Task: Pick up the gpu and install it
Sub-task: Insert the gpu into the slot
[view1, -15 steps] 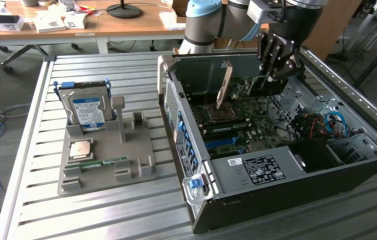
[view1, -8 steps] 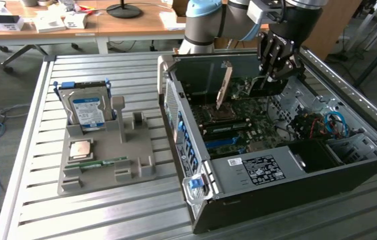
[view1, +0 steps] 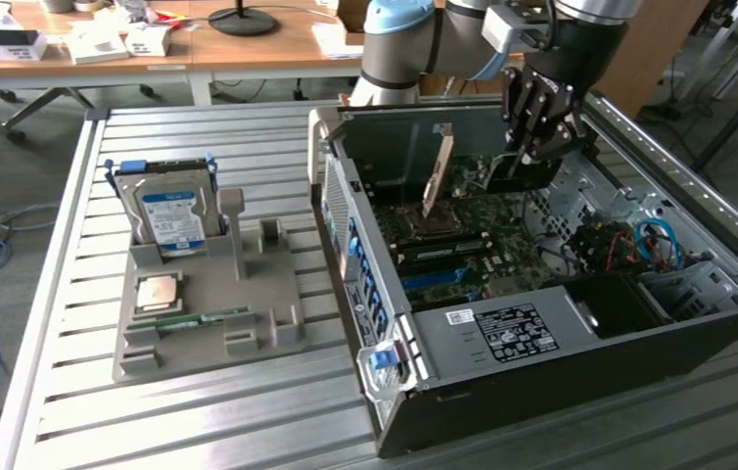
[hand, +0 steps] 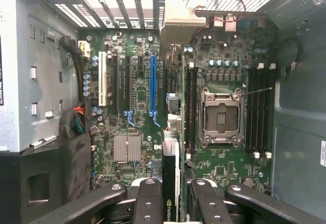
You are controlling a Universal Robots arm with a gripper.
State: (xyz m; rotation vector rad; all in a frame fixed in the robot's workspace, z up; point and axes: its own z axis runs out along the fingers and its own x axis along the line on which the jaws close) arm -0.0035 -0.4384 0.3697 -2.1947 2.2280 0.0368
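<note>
Your gripper (hand: 172,186) is clamped on the gpu (hand: 170,158), held edge-on over the motherboard (hand: 127,81) at the case's far end, its long axis parallel to the blue slot (hand: 153,81) just beside it, close to the processor socket (hand: 219,117).

Matt grey metal case (view1: 578,401), ribbed bare-metal table (view1: 212,421) (dull sheen), matt black gripper (hand: 173,196), smooth dark gpu (hand: 170,165)

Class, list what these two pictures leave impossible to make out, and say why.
- Graphics card faces: wrist view, seen edge-on.
- Slot under it: wrist view, hidden by the card.
- Sticker print: exterior view, too small.
- Arm upper part: exterior view, cut by the top edge.
</note>
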